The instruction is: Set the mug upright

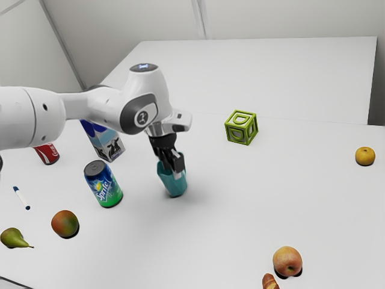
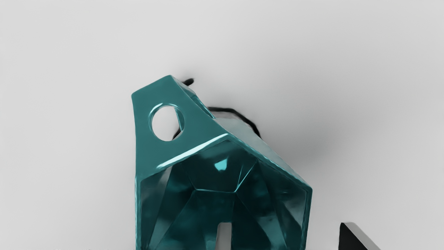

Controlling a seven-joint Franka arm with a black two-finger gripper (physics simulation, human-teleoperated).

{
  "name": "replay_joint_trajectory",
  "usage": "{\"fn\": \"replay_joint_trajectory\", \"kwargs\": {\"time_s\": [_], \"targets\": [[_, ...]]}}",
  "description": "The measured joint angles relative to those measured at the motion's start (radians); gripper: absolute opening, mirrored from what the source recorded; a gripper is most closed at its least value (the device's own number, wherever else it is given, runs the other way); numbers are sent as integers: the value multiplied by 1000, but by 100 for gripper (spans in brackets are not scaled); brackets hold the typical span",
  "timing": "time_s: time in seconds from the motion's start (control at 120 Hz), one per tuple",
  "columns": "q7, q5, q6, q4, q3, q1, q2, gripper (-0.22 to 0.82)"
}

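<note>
The teal mug (image 1: 175,187) is below the hand in the exterior view, its base low at the table and its mouth up around the fingers; it looks roughly upright, though I cannot tell whether it tilts slightly. My gripper (image 1: 175,165) reaches down at its rim. In the wrist view the mug (image 2: 166,152) turns its open mouth to the camera, the holed handle sticking out on one side. There my gripper (image 2: 288,239) is open, one fingertip (image 2: 224,238) over the mouth, the other (image 2: 353,238) outside the wall with a gap.
Toward the exterior view's left are a Sprite can (image 1: 104,185), milk carton (image 1: 107,143), red can (image 1: 47,153), mango (image 1: 65,223), pear (image 1: 13,238) and marker (image 1: 21,198). A green block (image 1: 241,127), orange fruit (image 1: 365,156), apple (image 1: 287,261) and croissant (image 1: 270,282) lie rightward.
</note>
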Motion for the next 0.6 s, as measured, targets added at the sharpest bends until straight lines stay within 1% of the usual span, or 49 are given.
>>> {"fn": "replay_joint_trajectory", "kwargs": {"time_s": [0.108, 0.233, 0.367, 0.533, 0.575, 0.6], "targets": [[-14, -1, -19, 16, -4, 1, -55, 43], [-27, -3, -59, 52, -8, -2, -92, 51], [-48, -8, -117, 158, -8, -11, -85, 55], [-107, -12, -221, 311, -3, -8, -74, 58], [-127, -9, -256, 356, 11, -14, -73, 59], [-139, -8, -278, 383, 37, -32, -73, 59]]}}
